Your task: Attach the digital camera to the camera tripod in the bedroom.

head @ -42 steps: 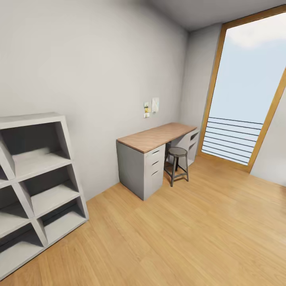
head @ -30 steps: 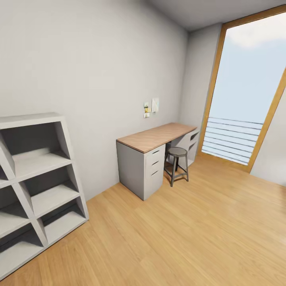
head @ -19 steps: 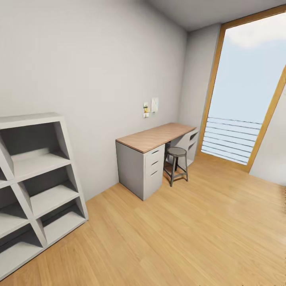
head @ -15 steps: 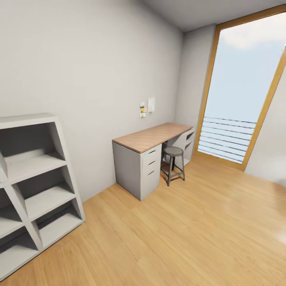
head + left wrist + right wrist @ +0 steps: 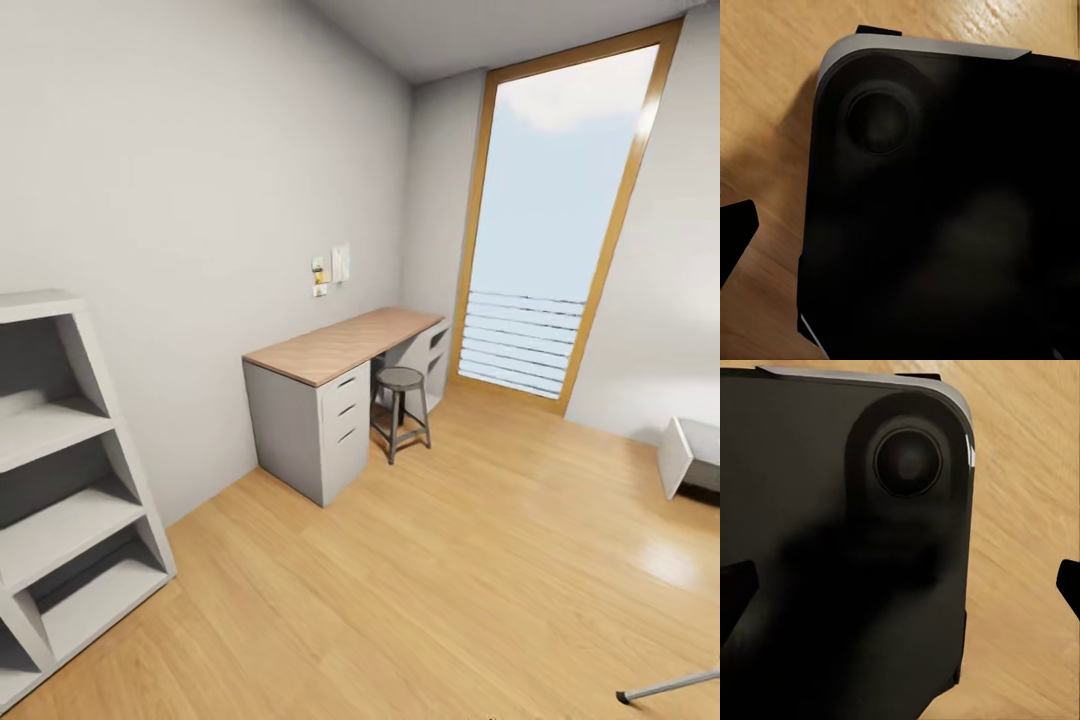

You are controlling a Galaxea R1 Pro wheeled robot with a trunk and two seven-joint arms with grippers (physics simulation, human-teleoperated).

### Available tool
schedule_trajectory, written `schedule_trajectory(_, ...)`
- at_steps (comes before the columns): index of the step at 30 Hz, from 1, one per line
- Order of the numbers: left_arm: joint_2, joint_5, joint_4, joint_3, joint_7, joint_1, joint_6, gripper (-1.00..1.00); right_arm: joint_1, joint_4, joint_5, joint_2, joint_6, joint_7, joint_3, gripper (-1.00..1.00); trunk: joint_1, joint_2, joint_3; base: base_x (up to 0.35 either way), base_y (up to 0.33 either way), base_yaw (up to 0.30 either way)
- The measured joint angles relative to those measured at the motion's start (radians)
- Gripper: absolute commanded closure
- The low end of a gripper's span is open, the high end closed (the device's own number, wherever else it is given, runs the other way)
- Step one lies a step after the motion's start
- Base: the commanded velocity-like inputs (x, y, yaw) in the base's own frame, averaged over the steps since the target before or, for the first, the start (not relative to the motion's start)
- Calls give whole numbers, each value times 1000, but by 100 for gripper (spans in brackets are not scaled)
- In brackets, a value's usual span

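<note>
**Head view swinging right; tripod leg coming into sight at the robot's right**

Since the earlier head frames the whole picture has shifted: the wood-topped desk, the stool and the cube shelves are now sitting further left, and more of the tall window is showing. That is the camera turning, not the furniture moving.

A thin silver-grey leg with a black foot, taken to be part of the camera tripod, is now entering at the lower right corner of the head view. It is running at a shallow slant across the wood floor, foot end toward the middle of the room, the rest passing out of frame to the right. A pale grey block is standing by the right edge, well apart from the leg.

Where the digital camera is lying cannot be told from these pictures.

The right gripper is hanging open and empty, its two dark fingertips set wide apart over the robot's black base. On the left wrist view one dark fingertip is showing; whether that gripper is open or closed cannot be told.

Judgement: the robot is searching, not yet handling. The tripod is lying to the robot's right and low, so the right arm is the nearer, and further turning that way is called for.
</note>
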Motion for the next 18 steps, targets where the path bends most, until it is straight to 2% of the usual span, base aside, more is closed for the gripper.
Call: schedule_trajectory(18,0,0,-1,0,0,0,-1,-100,0,0,0,1,0,0,1,-100,0,0,0,0,0,-160)
